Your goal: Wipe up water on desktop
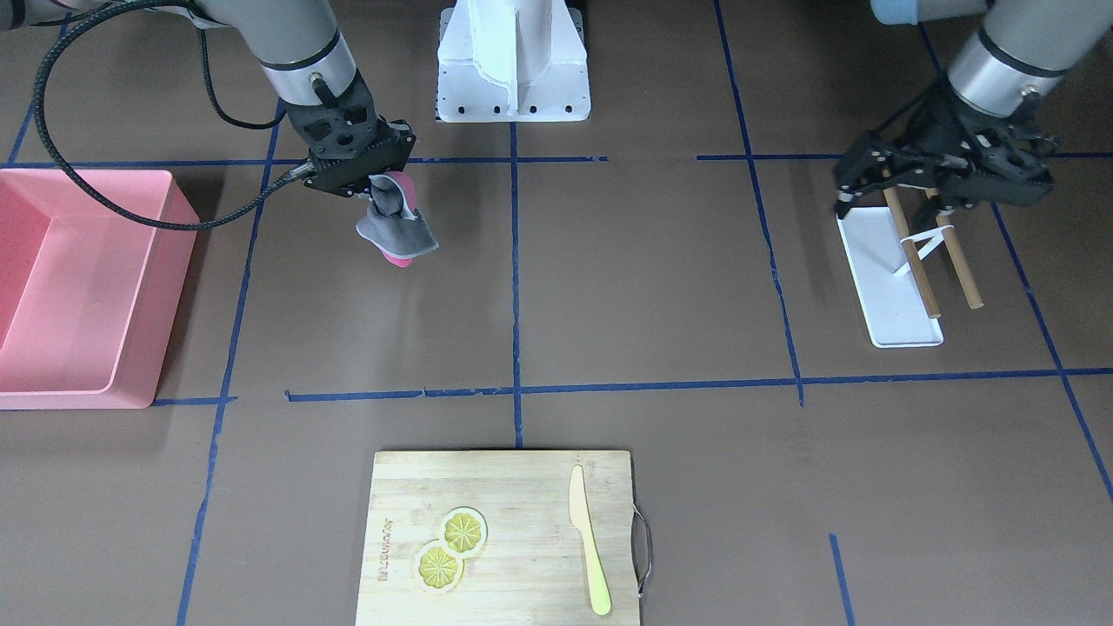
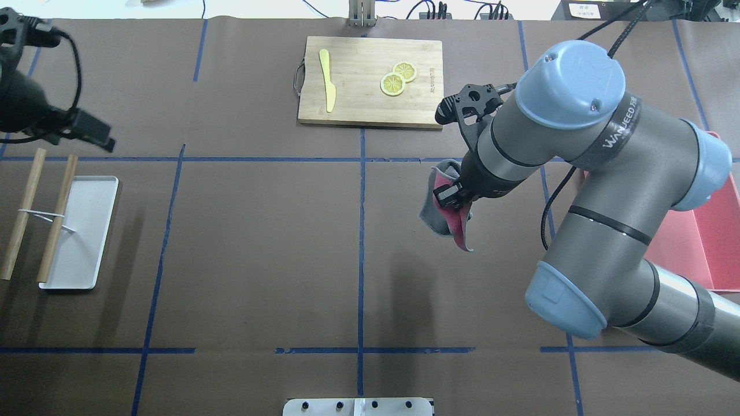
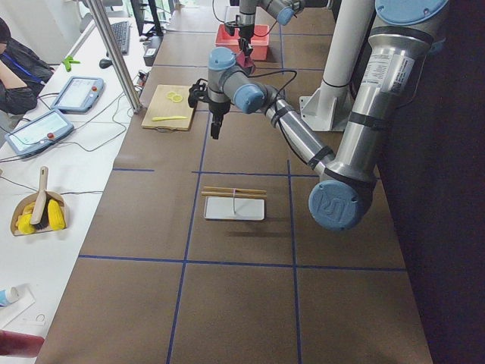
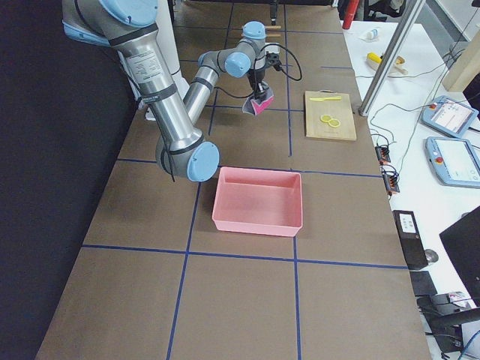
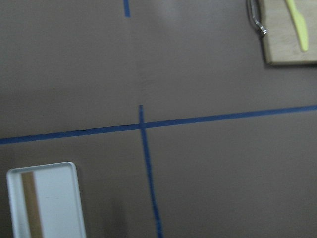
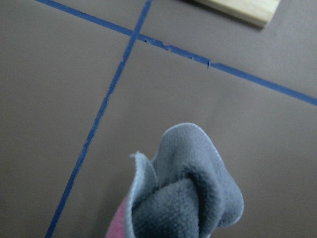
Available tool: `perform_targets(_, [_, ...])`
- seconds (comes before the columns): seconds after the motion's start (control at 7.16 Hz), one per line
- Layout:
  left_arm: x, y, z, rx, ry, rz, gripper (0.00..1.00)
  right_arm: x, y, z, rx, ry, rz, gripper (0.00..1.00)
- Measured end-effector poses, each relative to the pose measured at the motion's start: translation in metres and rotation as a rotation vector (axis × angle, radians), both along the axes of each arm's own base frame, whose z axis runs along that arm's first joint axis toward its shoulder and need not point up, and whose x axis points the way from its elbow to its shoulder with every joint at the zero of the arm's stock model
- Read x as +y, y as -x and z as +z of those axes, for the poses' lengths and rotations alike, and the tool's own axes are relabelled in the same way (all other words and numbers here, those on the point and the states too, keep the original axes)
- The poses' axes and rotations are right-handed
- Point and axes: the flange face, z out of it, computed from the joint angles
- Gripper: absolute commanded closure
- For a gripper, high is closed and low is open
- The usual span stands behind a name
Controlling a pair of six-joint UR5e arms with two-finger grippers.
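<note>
In the front-facing view, a matte brown tabletop (image 1: 643, 278) crossed by thin dark-blue tape lines filled the frame. At upper left, the right pincer (image 1: 383, 184) pointed downward and pinched a crumpled grey-and-pink cloth (image 1: 396, 228). The cloth hung above the tabletop, between a pink plastic bin (image 1: 165, 287) at the left edge and the central vertical tape line.

At upper right, the left pincer (image 1: 848, 187) hovered over the top end of a narrow white tray (image 1: 883, 287). Whether its fingers were spread or pressed together could not be told. Two wooden sticks (image 1: 911, 256), joined by a white band, were held up above the tray.

At bottom centre lay a bamboo cutting board (image 1: 513, 487) with two lemon slices (image 1: 450, 548) and a yellow knife (image 1: 589, 556) on it.
</note>
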Motion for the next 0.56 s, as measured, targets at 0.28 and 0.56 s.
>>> perform_targets(0.28, [0.009,0.069,0.104,-0.109,0.007,0.086,0.0,-0.001,-0.007,0.008,0.035,0.205,0.057,1.0])
perform_targets(0.56, [0.017,0.144,0.186,-0.107,0.095,0.061,0.0,0.0,-0.004,0.016,0.064,0.245,0.099,1.0])
